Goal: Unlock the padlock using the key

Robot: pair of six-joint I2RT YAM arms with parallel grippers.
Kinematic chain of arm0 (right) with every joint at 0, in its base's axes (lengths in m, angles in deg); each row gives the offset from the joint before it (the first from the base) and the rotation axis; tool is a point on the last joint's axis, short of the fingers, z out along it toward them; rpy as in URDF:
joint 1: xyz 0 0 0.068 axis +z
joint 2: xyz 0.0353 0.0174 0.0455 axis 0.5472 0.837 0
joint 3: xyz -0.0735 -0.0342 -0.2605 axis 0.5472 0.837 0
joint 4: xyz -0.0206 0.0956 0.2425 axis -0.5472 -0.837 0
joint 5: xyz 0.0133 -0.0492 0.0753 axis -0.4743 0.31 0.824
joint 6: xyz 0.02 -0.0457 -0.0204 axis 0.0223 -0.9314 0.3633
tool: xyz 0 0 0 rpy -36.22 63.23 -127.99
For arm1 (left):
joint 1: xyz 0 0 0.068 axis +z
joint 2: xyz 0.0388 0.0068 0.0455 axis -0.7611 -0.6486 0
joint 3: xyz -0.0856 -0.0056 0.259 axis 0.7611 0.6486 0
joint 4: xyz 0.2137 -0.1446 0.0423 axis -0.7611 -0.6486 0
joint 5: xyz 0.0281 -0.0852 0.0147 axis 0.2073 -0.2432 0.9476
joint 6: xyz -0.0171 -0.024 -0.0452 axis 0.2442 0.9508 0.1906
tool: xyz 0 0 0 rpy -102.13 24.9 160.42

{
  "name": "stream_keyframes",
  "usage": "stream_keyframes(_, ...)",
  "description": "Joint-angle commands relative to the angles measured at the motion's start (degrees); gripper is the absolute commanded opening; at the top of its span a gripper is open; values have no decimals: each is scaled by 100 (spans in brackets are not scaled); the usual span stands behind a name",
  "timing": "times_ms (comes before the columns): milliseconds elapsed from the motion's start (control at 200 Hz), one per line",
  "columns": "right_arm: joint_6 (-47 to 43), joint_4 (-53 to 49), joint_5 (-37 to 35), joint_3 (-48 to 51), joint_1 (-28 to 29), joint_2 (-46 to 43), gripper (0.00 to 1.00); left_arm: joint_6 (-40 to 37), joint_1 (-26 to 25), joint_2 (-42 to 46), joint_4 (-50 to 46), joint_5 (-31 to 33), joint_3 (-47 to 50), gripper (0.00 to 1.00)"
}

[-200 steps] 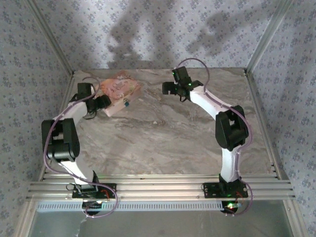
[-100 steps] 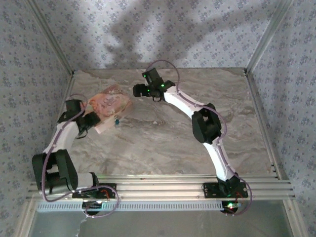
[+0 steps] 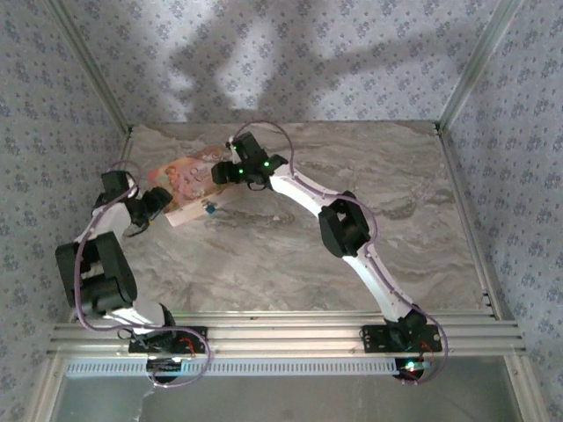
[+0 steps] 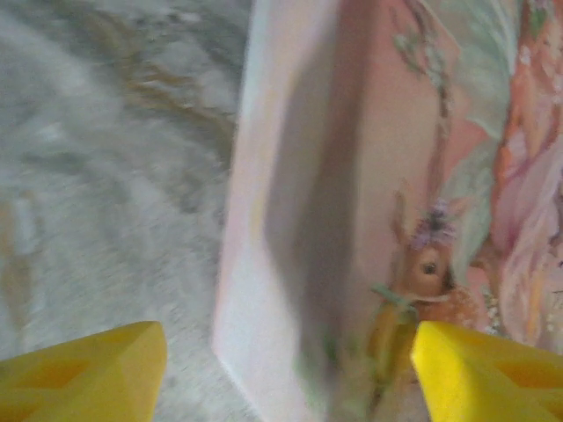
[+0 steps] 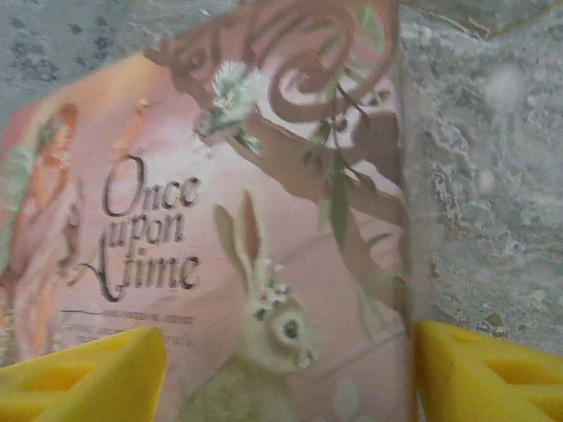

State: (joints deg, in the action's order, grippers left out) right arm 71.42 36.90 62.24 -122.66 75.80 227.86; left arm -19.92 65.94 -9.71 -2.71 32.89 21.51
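L end effector [image 3: 164, 200] first: it sits at the left-near corner of the pink storybook [image 3: 189, 180], jaws spread wide. In the L wrist view the book's pale edge runs up btwn my yellow fingertips [image 4: 88, 378]. Bare counter [image 3: 290, 237] shows beside the left tip, so nothing is clamped there as far as I can see.

Book lies flat on the counter, skewed to the counter's edges, cover up. Its title reads upright in the R wrist view, so I judge its long axis runs approx along the line my R end effector points.

Just off the book's near edge, toward its right end, is a small blue item [image 3: 209, 207]. It touches the book or sits right beside it, can't tell which. Too small to say if it's the padlock or the key, and I can't make out either anywhere else.

R end effector [image 3: 220, 173] hovers over the book's right end, jaws apart, gripping nothing, w/ cover art under them.

What the next move turns on: the blue item lies on the near side of the book from both end effectors, right of the L one and nearer me than the R one. Neither arm is clearly closer. Prob. the R arm has the shorter drop, but it must come back off the cover first.
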Motion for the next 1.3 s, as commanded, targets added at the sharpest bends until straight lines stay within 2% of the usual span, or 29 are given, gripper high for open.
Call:
stream_keyframes(0, 142, -67, 324, 15, -6, 110, 69, -282, -333, -446, -118, -525, -317, 72)
stream_keyframes(155, 74, -64, 481, 459, -153, -176, 56, -431, -785, -1055, -383, -517, -770, 70)
stream_keyframes(385, -351, -19, 525, 1902, -313, -1246, 55, -519, -1702, -1376, -819, -441, -1103, 68)
stream_keyframes(510, -546, 92, 475, 3181, -339, -2151, 55, -502, -2261, -1150, -1053, -409, -792, 67)
stream_keyframes(695, -527, 145, 322, 4845, -312, -3510, 55, -185, -3125, -343, -1123, -167, 43, 67)
stream_keyframes(804, -179, -35, -74, 5807, -269, -4201, 56, 177, -3861, -65, -961, -92, 280, 67)
stream_keyframes(914, 312, -166, -443, 6828, -345, -4912, 58, 496, -4625, -187, -824, 72, 87, 67)
stream_keyframes(1034, 788, -330, -399, 7611, -844, -5557, 60, 635, -5228, -753, -649, 246, -455, 67)
stream_keyframes(1294, 441, -741, -188, 8179, -2541, -6268, 61, 430, -5819, -2362, -929, 176, -2602, 67)
